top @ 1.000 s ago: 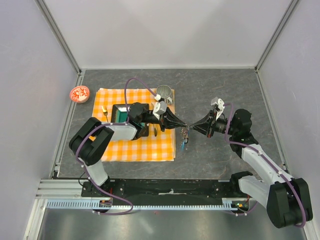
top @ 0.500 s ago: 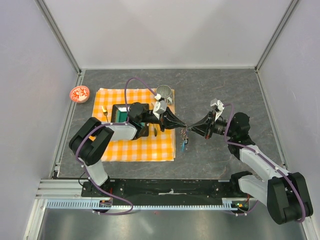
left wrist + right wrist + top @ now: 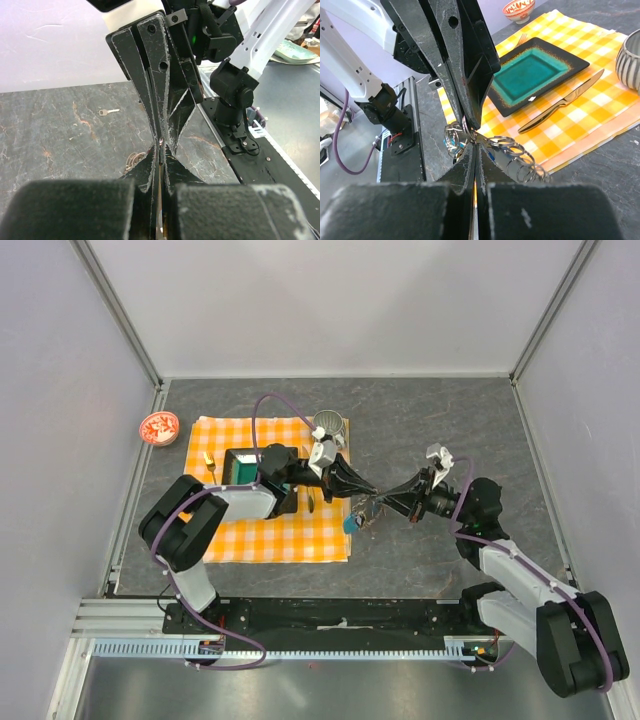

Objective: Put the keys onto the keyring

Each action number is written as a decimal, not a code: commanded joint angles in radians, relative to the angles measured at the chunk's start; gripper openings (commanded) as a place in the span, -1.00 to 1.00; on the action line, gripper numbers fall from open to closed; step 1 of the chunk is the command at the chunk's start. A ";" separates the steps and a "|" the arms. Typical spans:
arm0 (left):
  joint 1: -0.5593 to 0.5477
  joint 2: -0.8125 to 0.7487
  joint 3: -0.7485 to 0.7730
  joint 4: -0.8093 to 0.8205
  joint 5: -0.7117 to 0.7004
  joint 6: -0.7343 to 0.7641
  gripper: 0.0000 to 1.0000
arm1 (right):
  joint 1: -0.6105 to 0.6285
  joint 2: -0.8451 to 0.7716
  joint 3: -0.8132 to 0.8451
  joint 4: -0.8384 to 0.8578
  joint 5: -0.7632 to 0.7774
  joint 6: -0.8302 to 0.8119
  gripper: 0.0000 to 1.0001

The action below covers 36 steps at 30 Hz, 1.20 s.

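Grey marbled stone-look table point(image 3: 450, 430), with plain white panel walls point(image 3: 330, 300) on three sides. The left gripper point(image 3: 370, 494) and right gripper point(image 3: 384, 502) meet tip to tip over bare table, each pair of fingers pressed together. The thin dark wire keyring point(image 3: 352, 523), with chained steel rings and a flat cyan crescent tag, hangs at the meeting tips. Its tag sits just to the near-left of them, beside the edge of the orange-and-white checked cloth point(image 3: 250, 530). Behind the left fingers, on the cloth, are a square teal glazed plate point(image 3: 240, 466), a steel table knife point(image 3: 562, 104) and a ribbed grey ceramic cup point(image 3: 328, 424). A small red-and-white patterned bowl point(image 3: 158, 427) sits well beyond those, off the cloth. In the left wrist view a small silver key point(image 3: 108, 112) lies alone on the table, well apart from the fingertips. Cannot tell which pair actually pinches the wire: the rings bunch around both tips and the pads hide the contact. Any keys on the rings are too small to sort out. Blurred gripper bodies block the bottom of both wrist views. Versus a second ago, the meeting spot is unchanged and both pairs are closed as before. The right wrist has dropped toward the near edge. The cyan tag has swung from under the tips toward the cloth edge.
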 commanded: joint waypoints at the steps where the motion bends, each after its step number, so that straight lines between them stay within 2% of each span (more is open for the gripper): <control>1: -0.017 -0.025 0.057 0.382 -0.050 0.002 -0.96 | 0.032 -0.028 -0.015 0.065 0.051 0.007 -0.99; 9: -0.047 -0.028 0.045 0.382 -0.113 0.023 -0.96 | 0.065 -0.006 -0.115 0.358 0.151 0.121 -0.97; 13: -0.074 -0.033 0.036 0.382 -0.162 0.039 -0.96 | 0.065 0.004 -0.164 0.500 0.252 0.170 -0.94; 20: -0.125 -0.018 0.025 0.382 -0.271 0.066 -0.96 | 0.098 -0.002 -0.173 0.501 0.323 0.153 -0.85; 31: -0.192 0.007 0.054 0.382 -0.314 0.062 -0.96 | 0.148 0.015 -0.153 0.474 0.396 0.139 -0.80; 36: -0.203 0.018 0.053 0.382 -0.314 0.057 -0.96 | 0.151 -0.008 -0.141 0.479 0.446 0.147 -0.60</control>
